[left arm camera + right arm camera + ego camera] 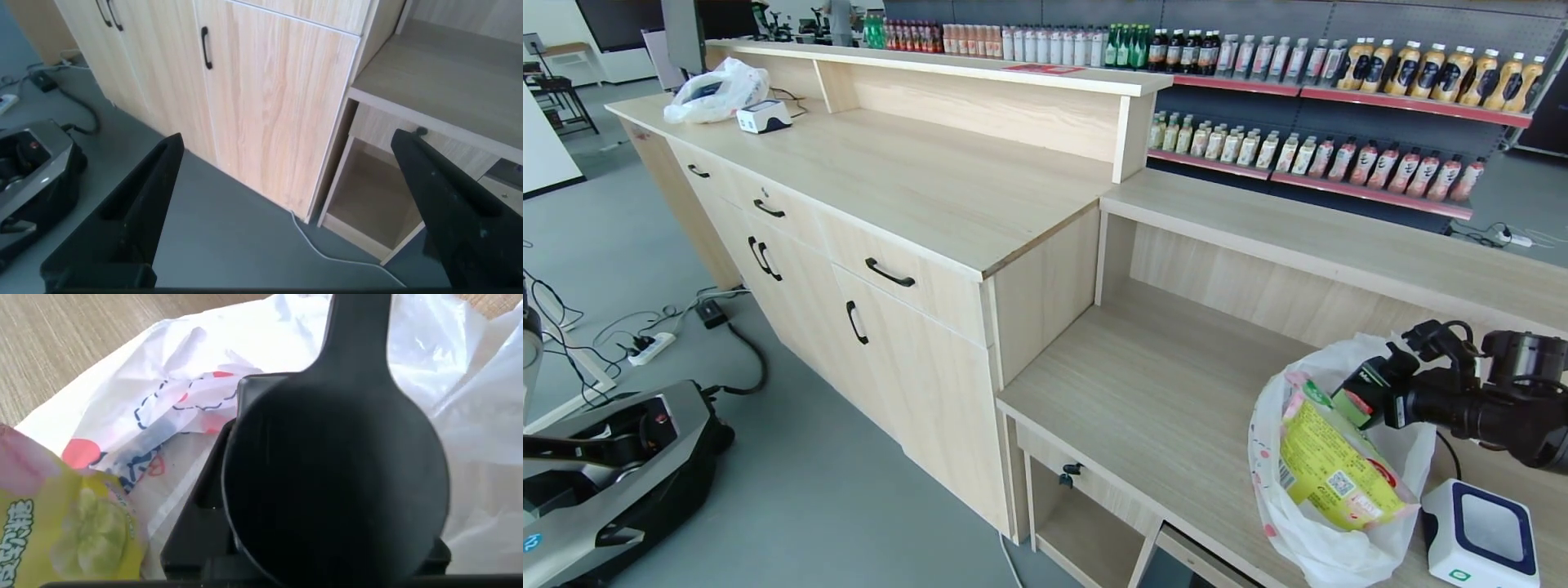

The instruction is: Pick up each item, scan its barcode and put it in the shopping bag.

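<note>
My right gripper is shut on a small dark box with green and red ends, held at the mouth of the white shopping bag on the low counter. In the right wrist view the dark box hangs just over the bag's plastic. A yellow-green snack packet lies inside the bag, and its corner is close beside the box. The white barcode scanner stands right of the bag. My left gripper is open, high over the grey floor in front of the cabinet doors.
The low counter has free room left of the bag. A taller counter stands to the left, with another plastic bag and a second scanner at its far end. Bottle shelves run behind. Cables lie on the floor.
</note>
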